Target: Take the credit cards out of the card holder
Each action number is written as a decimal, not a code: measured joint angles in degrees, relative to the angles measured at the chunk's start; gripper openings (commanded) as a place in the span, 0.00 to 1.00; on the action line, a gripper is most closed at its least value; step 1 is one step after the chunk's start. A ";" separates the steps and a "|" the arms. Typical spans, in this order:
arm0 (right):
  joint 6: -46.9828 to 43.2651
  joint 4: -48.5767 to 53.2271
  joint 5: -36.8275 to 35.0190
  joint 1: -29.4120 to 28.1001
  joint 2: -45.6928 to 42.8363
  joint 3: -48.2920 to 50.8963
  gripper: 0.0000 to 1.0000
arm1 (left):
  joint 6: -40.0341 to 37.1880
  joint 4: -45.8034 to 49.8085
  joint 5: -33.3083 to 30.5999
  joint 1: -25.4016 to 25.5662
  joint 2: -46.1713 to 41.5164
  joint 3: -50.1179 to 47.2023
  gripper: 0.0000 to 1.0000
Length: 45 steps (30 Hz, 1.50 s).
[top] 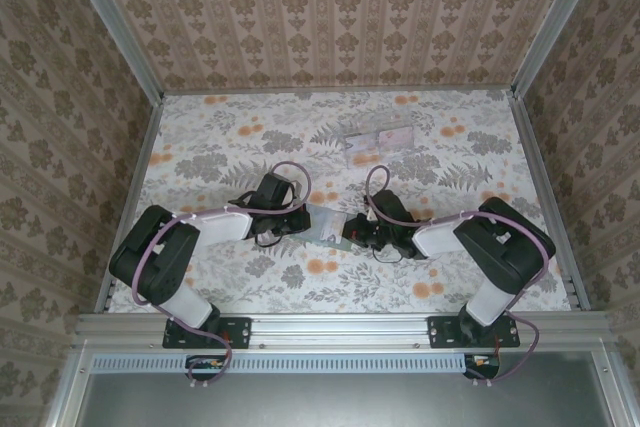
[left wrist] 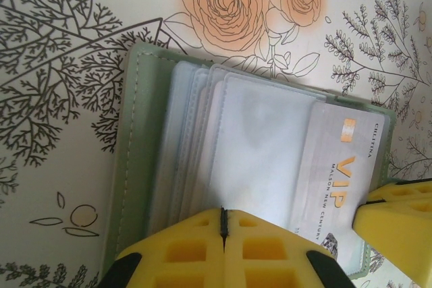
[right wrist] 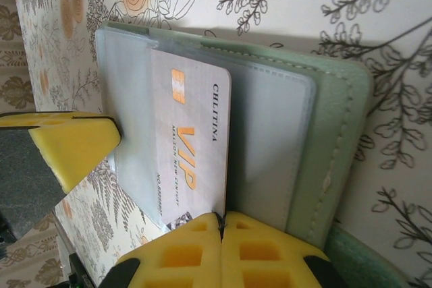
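Note:
The grey-green card holder (top: 322, 224) lies open on the flowered table between both arms, its green cover (left wrist: 138, 153) under a fan of clear sleeves. A pale pink card (right wrist: 192, 133) printed VIP sticks partly out of a sleeve. My right gripper (right wrist: 221, 220) is shut, and the card's raised edge runs into its jaw line. My left gripper (left wrist: 224, 217) is shut at the edge of the top clear sleeve. One of the right gripper's yellow fingers (left wrist: 398, 214) shows by the card's (left wrist: 344, 180) free end. The green and dark grey cards are hidden.
A clear see-through tray (top: 378, 137) sits on the table behind the arms, right of centre. Patterned walls enclose the table on three sides. Open flowered table surface (top: 220, 147) lies around the holder.

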<state>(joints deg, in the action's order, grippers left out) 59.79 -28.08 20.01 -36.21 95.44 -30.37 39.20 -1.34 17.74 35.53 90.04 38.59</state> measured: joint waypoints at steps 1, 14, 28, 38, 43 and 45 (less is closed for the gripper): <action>-0.07 0.09 0.04 0.37 -0.57 0.52 0.00 | -0.02 0.00 0.00 0.00 0.00 0.00 0.01; -9.77 18.16 0.33 6.38 -24.26 3.39 0.00 | -0.24 2.64 -0.24 -0.13 -1.55 0.07 0.10; -42.40 50.21 -14.43 6.32 -31.74 -25.97 0.00 | -0.33 6.58 -5.22 -0.11 -29.92 -3.02 1.00; -77.99 52.39 -28.79 2.60 -11.32 -39.04 0.00 | 0.22 10.23 -8.35 -0.11 -45.75 -12.74 1.00; -95.73 48.24 -34.73 1.92 -3.08 -40.52 0.00 | 0.79 12.76 -9.01 -0.22 -52.09 -15.45 1.00; -103.16 45.53 -36.13 2.10 -0.57 -40.54 0.00 | 1.09 13.20 -9.09 -0.39 -54.34 -16.00 1.00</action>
<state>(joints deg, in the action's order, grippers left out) -43.38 17.45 -16.12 -34.11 94.87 -70.91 40.29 11.86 8.64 35.14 35.70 22.59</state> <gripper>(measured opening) 0.065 0.997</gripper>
